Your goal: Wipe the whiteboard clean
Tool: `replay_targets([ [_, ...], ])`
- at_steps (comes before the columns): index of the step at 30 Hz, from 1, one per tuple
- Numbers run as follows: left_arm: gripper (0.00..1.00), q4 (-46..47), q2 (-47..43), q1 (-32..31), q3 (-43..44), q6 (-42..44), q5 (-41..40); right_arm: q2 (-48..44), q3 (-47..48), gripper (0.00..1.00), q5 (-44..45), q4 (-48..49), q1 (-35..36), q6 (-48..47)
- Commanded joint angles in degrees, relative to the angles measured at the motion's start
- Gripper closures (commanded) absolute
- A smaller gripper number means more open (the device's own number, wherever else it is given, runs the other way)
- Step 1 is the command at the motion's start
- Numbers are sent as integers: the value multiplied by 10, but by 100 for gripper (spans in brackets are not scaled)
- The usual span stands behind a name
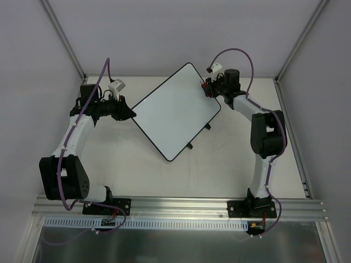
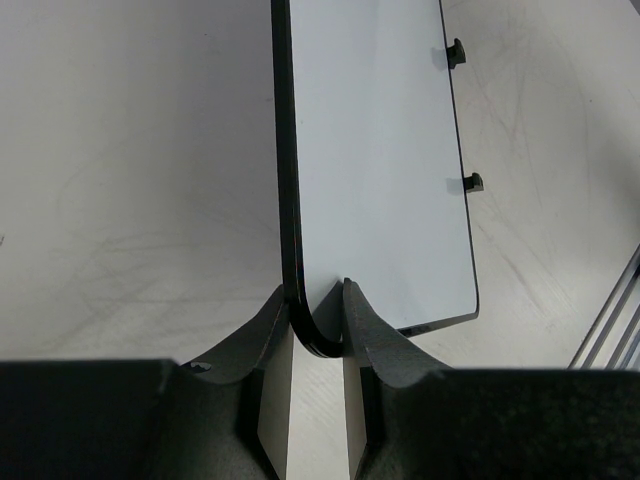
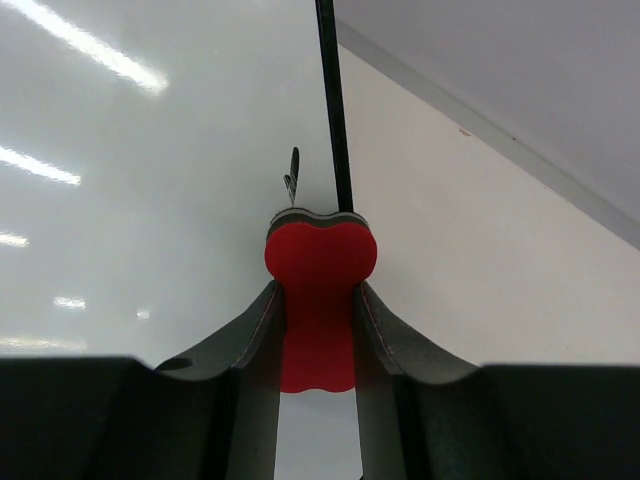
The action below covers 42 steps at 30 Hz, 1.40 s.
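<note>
While I monitor the top view, the whiteboard (image 1: 176,111) sits at the middle of the table (image 1: 137,175). It is turned diagonally, so its left corner points at the left arm. Its 2 black clips (image 1: 207,126) are on the lower right edge, facing the right arm's base.

1. Left gripper (image 1: 130,114): the left wrist view shows the left gripper (image 2: 318,300) closed down on the rounded left corner of the whiteboard (image 2: 380,150). There is 1 finger (image 2: 262,335) on each side of the black rim. The 2 clips (image 2: 456,50) appear on the far long edge. This corner is raised off the table.

2. Right gripper (image 1: 207,87): it is at the board's upper right edge, about midway along it. The right wrist view shows the right gripper (image 3: 318,287) clamped on a red eraser (image 3: 320,255), whose rounded head projects past the fingertips. The head meets the thin black rim of the glossy whiteboard (image 3: 150,200). I cannot tell whether it presses on the white surface.
</note>
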Motion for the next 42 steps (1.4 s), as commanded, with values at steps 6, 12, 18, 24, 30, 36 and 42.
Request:
replay_targets([
  [6, 100, 2, -6, -18, 3, 66, -6, 45, 112, 98, -63, -55, 5, -6],
  [12, 100, 2, -6, -18, 2, 65, -6, 92, 201, 97, -99, -55, 11, 16],
  [18, 100, 2, -4, -17, 1, 66, -8, 116, 259, 97, -144, -55, 15, 26],
  [24, 100, 1, 0, -18, 2, 67, -10, 117, 254, 97, -146, -56, 14, 27],
  [30, 100, 1, 0, -17, 3, 68, -11, 82, 165, 98, -158, -41, -2, 52],
  [36, 100, 0, 1, -18, 4, 67, -10, 46, 51, 98, -167, -17, -27, 76],
  [42, 100, 0, -2, -18, 3, 67, -8, 43, 26, 98, -181, -6, -52, 123],
])
